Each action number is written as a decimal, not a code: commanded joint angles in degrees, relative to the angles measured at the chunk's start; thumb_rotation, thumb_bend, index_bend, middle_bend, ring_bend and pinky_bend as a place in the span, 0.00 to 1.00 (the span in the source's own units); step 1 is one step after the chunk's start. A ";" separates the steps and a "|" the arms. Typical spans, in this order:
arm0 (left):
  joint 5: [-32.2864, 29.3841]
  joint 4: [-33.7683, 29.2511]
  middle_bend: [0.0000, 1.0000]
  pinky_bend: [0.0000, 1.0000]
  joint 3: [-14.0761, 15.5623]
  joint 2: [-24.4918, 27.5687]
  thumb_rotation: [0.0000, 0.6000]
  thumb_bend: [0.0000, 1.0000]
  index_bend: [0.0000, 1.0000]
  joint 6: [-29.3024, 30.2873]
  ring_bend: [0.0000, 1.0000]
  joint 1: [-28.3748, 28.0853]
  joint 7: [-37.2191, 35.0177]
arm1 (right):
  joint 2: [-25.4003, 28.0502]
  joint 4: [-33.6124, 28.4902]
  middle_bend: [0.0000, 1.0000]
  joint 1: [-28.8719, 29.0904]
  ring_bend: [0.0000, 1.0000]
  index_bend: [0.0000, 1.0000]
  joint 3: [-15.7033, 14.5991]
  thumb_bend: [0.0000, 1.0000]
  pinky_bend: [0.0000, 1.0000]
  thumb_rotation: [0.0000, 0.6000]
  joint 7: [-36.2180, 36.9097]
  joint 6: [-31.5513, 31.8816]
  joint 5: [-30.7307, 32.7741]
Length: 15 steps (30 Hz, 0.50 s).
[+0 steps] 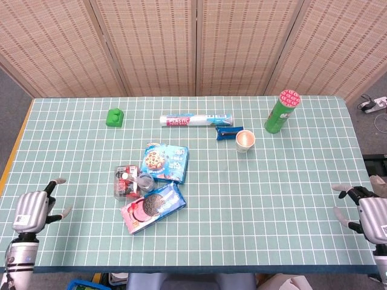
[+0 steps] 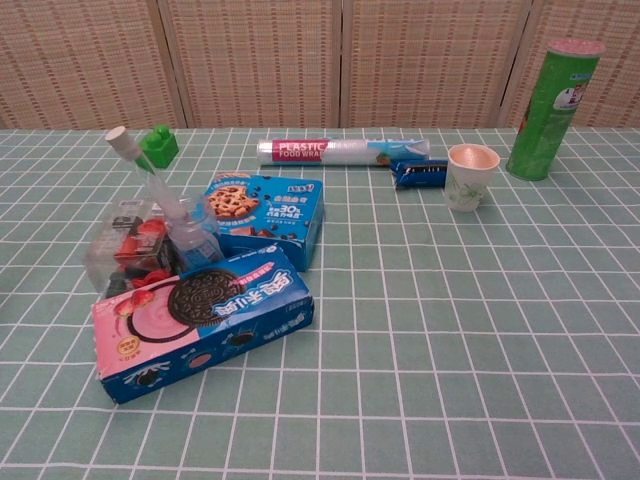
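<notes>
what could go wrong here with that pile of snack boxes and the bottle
The clear bottle leans tilted between the cookie box and the clear tub; a nudge might tip it. The sandwich-cookie box lies flat beside them. The left robot hand sits open at the table edge, apart from the pile.
</notes>
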 commanded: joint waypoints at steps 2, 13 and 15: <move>1.29 -0.34 1.00 1.00 2.06 2.40 1.00 0.00 0.35 0.02 1.00 1.80 1.23 | -0.30 -0.41 0.46 0.17 0.36 0.33 -0.28 0.28 0.51 1.00 -1.01 -0.59 -0.21; 3.28 4.83 1.00 1.00 1.67 1.23 1.00 0.00 0.35 1.66 1.00 4.54 -0.42 | -1.03 -0.72 0.46 0.95 0.36 0.33 -0.33 0.28 0.51 1.00 -3.86 -2.42 0.33; 3.44 5.15 1.00 1.00 1.51 1.12 1.00 0.00 0.35 1.35 1.00 4.60 -0.69 | -1.12 -0.73 0.46 0.92 0.36 0.33 -0.38 0.28 0.51 1.00 -4.12 -2.27 0.13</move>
